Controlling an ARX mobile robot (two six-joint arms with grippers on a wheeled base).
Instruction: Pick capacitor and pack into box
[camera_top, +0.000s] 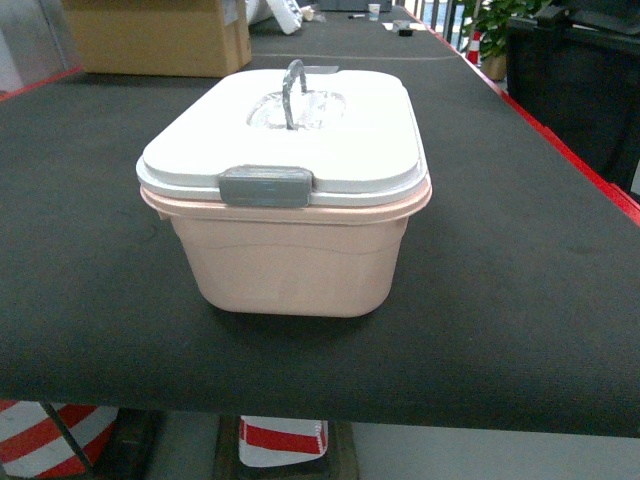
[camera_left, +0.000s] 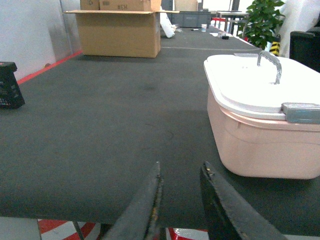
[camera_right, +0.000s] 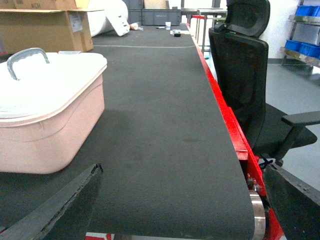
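Now, claw by claw, outward from the fingertips.

Left gripper (camera_left: 180, 200): two dark fingers with a narrow gap between them and nothing in it; parted a little, holding nothing, low over the near edge of the mat, left of the box.

Right gripper (camera_right: 180, 200): fingers spread very wide, one at each bottom corner of its own view, bare mat between them; wide open and empty, right of the box.

Why they sit so: my read is a waiting pose, both claws flanking the box at the near edge, neither committed to a reach.

Box (camera_top: 290, 250): pale pink tub, upright in the middle of the mat, between the two claws and touching neither.

Lid (camera_top: 300, 130): white, seated flat on the box rim, so packing cannot happen until it comes off.

Latch (camera_top: 265, 186): grey, on the side of the box facing the robot, looks clipped down.

Handle (camera_top: 292, 95): grey, standing up from the middle of the lid, the likely grab point.

Capacitor: not visible in any view; nothing orange-red on the mat around the box. Cannot say where it is.

Mat (camera_top: 520, 250): dark, ribbed, bare to the right of the box, a black object on it at the far left.

Cardboard carton (camera_top: 160, 35): brown, well behind the box to the left.

Office chair (camera_right: 245, 65): black, off the red table edge, beyond the right claw.

Stage: early, I judge; nothing picked, box shut.
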